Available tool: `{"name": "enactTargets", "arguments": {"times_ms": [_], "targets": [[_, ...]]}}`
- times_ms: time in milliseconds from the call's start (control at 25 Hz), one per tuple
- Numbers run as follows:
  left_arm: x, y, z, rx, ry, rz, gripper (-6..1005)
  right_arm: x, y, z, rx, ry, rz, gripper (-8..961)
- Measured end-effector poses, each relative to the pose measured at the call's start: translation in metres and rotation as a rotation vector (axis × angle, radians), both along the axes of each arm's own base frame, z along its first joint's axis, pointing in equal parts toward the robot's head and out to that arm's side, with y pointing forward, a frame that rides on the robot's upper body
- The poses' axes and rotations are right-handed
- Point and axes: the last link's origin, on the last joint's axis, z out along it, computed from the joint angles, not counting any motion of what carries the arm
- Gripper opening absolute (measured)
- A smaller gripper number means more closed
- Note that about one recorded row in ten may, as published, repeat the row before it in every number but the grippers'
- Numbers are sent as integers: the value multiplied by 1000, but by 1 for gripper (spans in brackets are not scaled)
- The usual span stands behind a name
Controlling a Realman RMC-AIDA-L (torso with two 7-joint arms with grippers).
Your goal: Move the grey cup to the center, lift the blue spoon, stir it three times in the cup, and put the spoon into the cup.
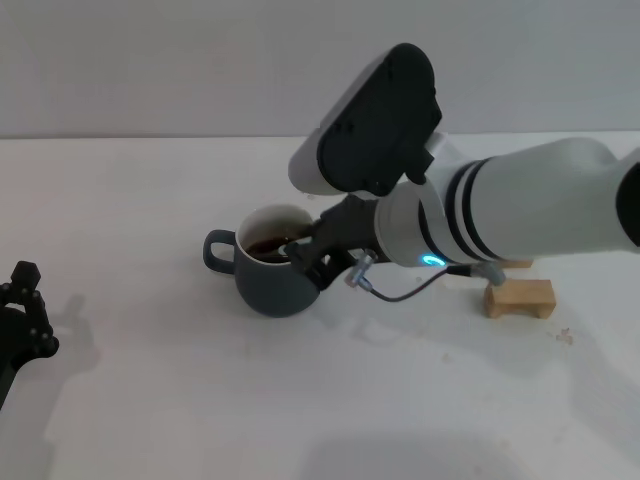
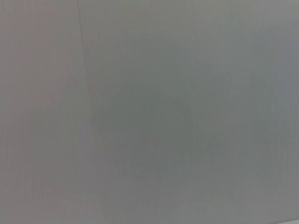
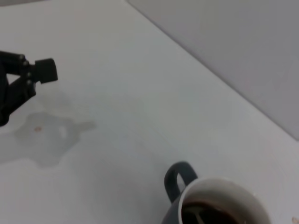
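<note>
The grey cup [image 1: 268, 278] stands upright near the table's middle, its handle [image 1: 218, 250] pointing left and dark brown liquid inside. My right gripper [image 1: 312, 256] hangs at the cup's right rim, reaching over the opening. The right wrist view looks down on the cup [image 3: 174, 215] and its white inside. A thin pale sliver [image 3: 198, 216] stands in the liquid; I cannot tell whether it is the blue spoon. The head view shows no spoon; the right arm covers that side. My left gripper [image 1: 24, 318] [image 3: 29, 77] is parked at the table's far left.
A small wooden block [image 1: 520, 298] lies right of the cup, under the right forearm. The edge of another block [image 1: 516, 264] peeks out behind the arm. A grey cable [image 1: 400, 292] loops below the right wrist. The left wrist view shows only plain grey surface.
</note>
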Motion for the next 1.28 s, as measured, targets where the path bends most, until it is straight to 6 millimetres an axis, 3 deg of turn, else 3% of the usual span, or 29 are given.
{"name": "enactTargets", "arguments": {"times_ms": [560,840,1080,1200,1280], "targets": [[0,0,0,1,0,-1,-2,9,11,4,116,11,76,259],[0,0,0,2,0,0,-2,7,6,7,229,88,201,424],[-3,-2,3,8,4,8,-2,15,-15,30,497,283,435,511],[-4,-2,4,12,5,11,-2,41,-38,45,691,405,513,523],[-4,-2,4,12,5,12,-2,50,-44,47,731,429,519,524]]}}
